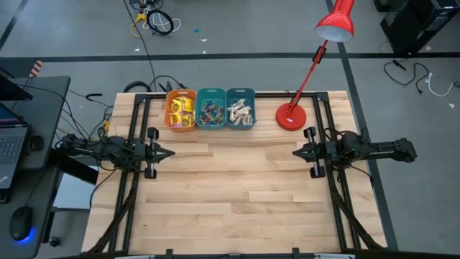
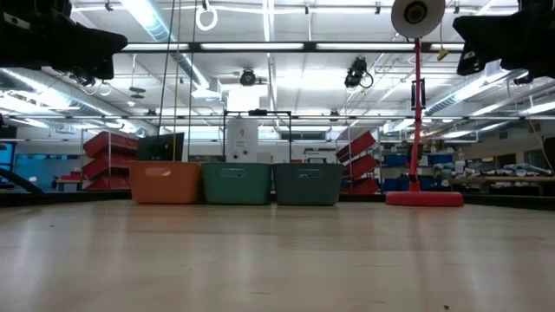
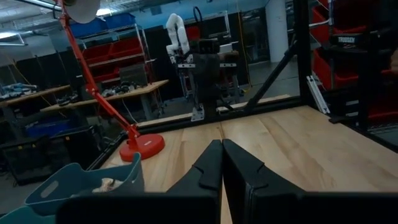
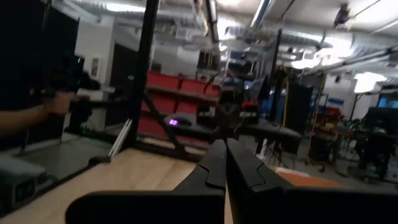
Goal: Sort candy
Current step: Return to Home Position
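Note:
The candy lies in three bins at the table's far edge: yellow packets in the orange bin (image 1: 180, 110), small coloured pieces in the teal bin (image 1: 210, 109), pale stick-shaped pieces in the blue-grey bin (image 1: 240, 109). In the low view the bins (image 2: 236, 183) stand side by side on the tabletop. My left gripper (image 1: 171, 152) is at the table's left side, shut and pointing level toward the right (image 3: 221, 163). My right gripper (image 1: 296, 152) is at the right side, shut and pointing toward the left (image 4: 225, 163). Neither holds anything.
A red desk lamp stands with its base (image 1: 290, 116) at the far right of the table and its shade (image 1: 336, 26) above. A black frame (image 1: 321, 95) edges the table. The wooden tabletop (image 1: 237, 194) stretches between the arms.

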You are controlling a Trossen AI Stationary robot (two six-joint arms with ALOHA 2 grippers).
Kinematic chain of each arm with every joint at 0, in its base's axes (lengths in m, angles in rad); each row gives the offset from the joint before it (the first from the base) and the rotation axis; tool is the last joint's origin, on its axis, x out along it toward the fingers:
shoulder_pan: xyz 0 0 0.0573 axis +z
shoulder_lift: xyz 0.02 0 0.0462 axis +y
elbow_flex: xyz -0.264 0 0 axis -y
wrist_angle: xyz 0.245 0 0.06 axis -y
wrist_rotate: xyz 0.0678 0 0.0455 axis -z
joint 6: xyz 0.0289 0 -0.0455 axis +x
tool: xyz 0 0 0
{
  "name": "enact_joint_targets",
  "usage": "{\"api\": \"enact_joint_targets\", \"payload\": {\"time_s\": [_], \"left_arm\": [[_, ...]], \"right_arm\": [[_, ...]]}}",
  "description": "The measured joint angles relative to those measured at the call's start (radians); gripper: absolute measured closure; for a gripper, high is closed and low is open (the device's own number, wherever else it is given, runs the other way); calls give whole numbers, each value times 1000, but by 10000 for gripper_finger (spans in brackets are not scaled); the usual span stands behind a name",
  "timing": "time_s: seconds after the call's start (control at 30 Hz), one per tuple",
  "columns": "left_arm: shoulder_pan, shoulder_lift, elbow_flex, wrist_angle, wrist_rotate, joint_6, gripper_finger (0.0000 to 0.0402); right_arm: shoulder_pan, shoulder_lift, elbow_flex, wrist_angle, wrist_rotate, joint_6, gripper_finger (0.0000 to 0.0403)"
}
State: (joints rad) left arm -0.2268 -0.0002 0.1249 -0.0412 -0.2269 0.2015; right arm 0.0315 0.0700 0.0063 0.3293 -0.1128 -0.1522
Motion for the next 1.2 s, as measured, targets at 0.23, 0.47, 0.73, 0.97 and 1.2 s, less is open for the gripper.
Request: {"api": "enact_joint_targets", "payload": {"time_s": [0.23, 0.47, 0.73, 0.97, 1.2], "left_arm": [[-1, 0, -108, 179, 171, -6, 387], [0, 6, -117, 157, 134, -6, 387], [24, 95, -114, 76, -21, -33, 398], [38, 151, -114, 77, -43, -48, 398], [38, 151, -116, 114, -50, -51, 398]], "right_arm": [[-2, 1, 0, -44, -4, -6, 403], [-2, 2, 0, -88, -3, -8, 403], [-2, 4, 0, -93, 15, -8, 403], [-2, 6, 0, -85, 36, -8, 403], [-2, 6, 0, -81, 36, -8, 403]]}}
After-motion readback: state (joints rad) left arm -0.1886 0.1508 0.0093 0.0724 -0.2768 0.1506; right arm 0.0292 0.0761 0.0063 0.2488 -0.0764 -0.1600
